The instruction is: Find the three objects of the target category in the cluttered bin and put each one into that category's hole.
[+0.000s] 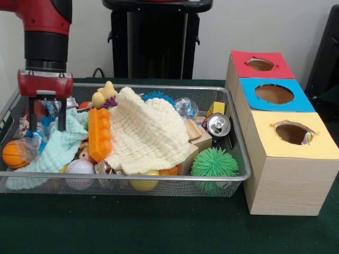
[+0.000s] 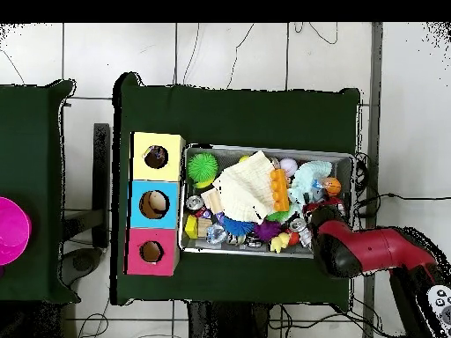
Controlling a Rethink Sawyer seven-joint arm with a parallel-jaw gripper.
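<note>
No legible text, label, brand, number or sign appears in either view. The three box tops, red (image 1: 260,64), blue (image 1: 275,94) and yellow (image 1: 293,133), are plain coloured surfaces with a hole each and carry no markings. The can (image 1: 218,125) in the wire bin (image 1: 127,177) shows only its silver top; any print on its side is hidden. Wrappers among the clutter are too small to read.
</note>
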